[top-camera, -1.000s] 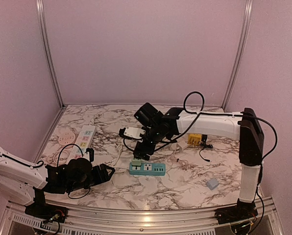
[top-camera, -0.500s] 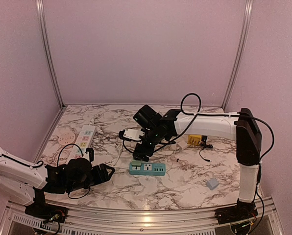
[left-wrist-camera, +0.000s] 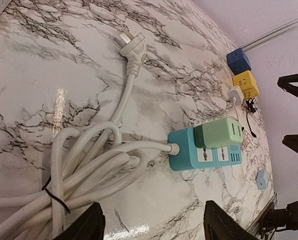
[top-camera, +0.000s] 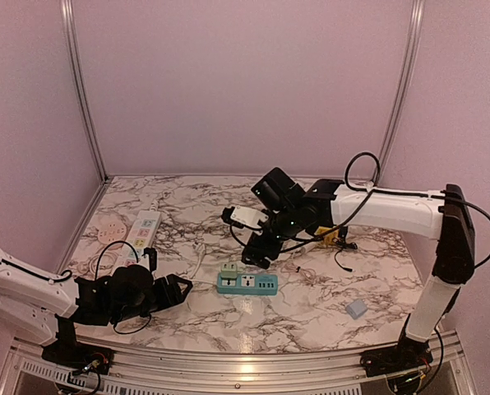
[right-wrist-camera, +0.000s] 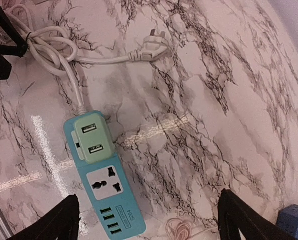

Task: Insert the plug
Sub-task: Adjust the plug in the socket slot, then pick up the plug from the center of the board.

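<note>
Above teal power strip (right-wrist-camera: 123, 199): right gripper (right-wrist-camera: 148, 202) spread wide, empty. Green USB adapter plug (right-wrist-camera: 91, 140) seated in strip's cord-end socket. Strip label by USB ports illegible. Left gripper (left-wrist-camera: 154, 220) spread, empty, near coiled white cord (left-wrist-camera: 89, 160).

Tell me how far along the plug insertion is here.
Done, it seems: the green adapter sits in the teal strip, in the socket nearest its cord. In hand: nothing; the right tool hangs open above the strip, the left tool open by the coiled cord. Left: probably only pulling back; the strip's white plug lies loose.
</note>
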